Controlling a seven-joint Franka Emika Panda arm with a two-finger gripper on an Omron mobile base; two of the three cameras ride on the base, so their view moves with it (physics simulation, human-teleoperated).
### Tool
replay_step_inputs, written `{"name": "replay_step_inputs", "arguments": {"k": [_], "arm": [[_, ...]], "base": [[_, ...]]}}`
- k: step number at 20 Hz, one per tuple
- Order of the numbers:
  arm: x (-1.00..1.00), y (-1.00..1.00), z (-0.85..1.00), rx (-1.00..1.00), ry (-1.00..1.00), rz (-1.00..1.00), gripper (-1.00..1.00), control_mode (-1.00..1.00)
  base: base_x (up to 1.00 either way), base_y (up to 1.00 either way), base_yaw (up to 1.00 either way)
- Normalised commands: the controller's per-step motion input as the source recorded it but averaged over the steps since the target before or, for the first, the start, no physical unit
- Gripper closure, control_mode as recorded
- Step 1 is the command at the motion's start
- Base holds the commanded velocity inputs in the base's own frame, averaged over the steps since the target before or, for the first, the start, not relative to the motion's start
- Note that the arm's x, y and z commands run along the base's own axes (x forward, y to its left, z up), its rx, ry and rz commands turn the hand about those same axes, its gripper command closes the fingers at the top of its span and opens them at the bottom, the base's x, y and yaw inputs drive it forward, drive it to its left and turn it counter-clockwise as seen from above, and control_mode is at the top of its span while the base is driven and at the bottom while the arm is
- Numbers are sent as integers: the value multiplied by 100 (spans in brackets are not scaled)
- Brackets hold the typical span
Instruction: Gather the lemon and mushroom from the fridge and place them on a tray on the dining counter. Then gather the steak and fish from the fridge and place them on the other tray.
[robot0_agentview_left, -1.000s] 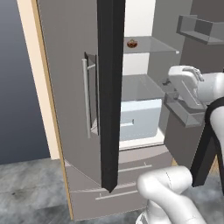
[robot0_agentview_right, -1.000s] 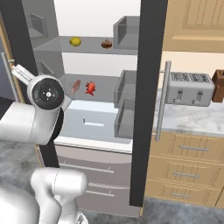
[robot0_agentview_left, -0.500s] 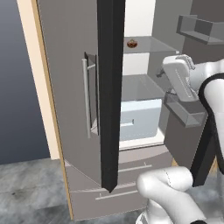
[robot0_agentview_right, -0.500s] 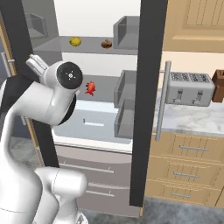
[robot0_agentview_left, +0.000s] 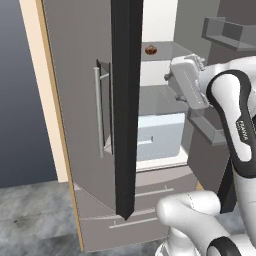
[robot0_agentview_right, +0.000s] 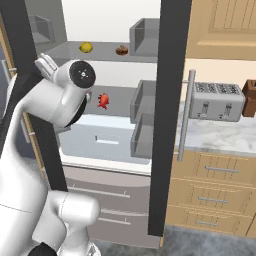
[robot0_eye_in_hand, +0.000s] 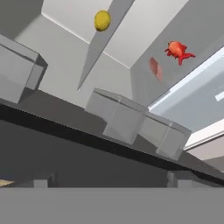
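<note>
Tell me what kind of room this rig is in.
A simulated home kitchen: an open steel fridge with food on its shelves, a toaster on a marble counter, and wood drawers below.

A home kitchen: a steel fridge stands open in the middle of both base views, food on its grey shelves. At the right of the right base view, a toaster sits on a marble counter over wooden drawers.
</note>
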Motion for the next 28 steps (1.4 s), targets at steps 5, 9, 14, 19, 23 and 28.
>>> {"name": "replay_step_inputs", "arguments": {"k": [5, 9, 14, 19, 23, 28], "arm": [[42, 13, 0, 4, 3, 0, -100, -100], [44, 10, 0, 5, 3, 1, -100, -100], [40, 19, 0, 4, 6, 2, -100, -100], [29, 30, 0, 3, 9, 6, -100, -100], [3, 35, -7, 2, 3, 12, -100, -100], [-11, 36, -12, 1, 0, 16, -100, -100]], "base": [[0, 0, 0], [0, 0, 0], [0, 0, 0], [0, 0, 0], [0, 0, 0], [0, 0, 0]]}}
